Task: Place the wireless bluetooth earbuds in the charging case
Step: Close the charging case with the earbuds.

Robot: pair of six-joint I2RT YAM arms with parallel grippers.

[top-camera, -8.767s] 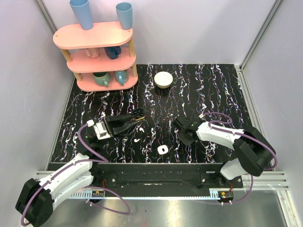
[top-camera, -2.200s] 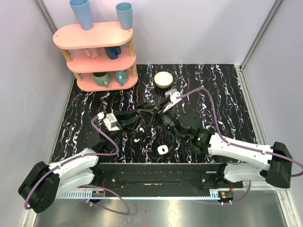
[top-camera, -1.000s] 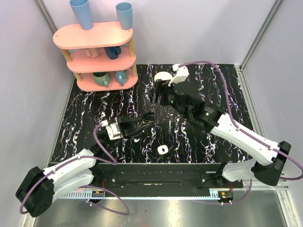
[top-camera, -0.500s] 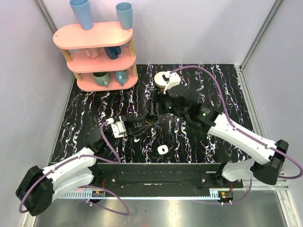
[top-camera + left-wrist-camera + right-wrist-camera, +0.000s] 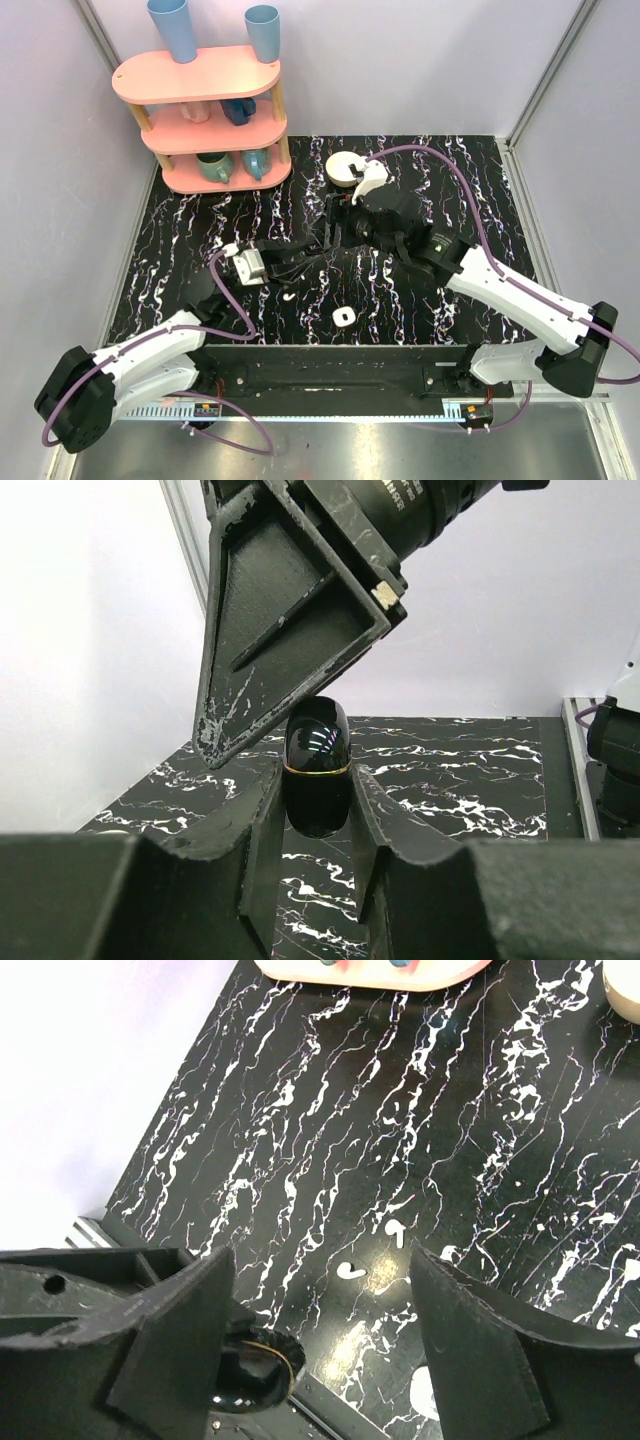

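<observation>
black glossy pod (image 5: pixel 317 760) in left claw (image 5: pixel 317 792)

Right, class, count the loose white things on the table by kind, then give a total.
Earbuds: 2
Small square piece: 1
Bowl: 1
Total: 4

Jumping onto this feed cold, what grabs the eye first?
A glossy black pod with a gold seam, pinched in the left claw and raised above mid-table, with the open right claw poised right over it. Near the front edge lie a small white square piece and, to its left, two tiny white earbuds on the marbled table. A pink shelf of mugs fills the far left corner.
</observation>
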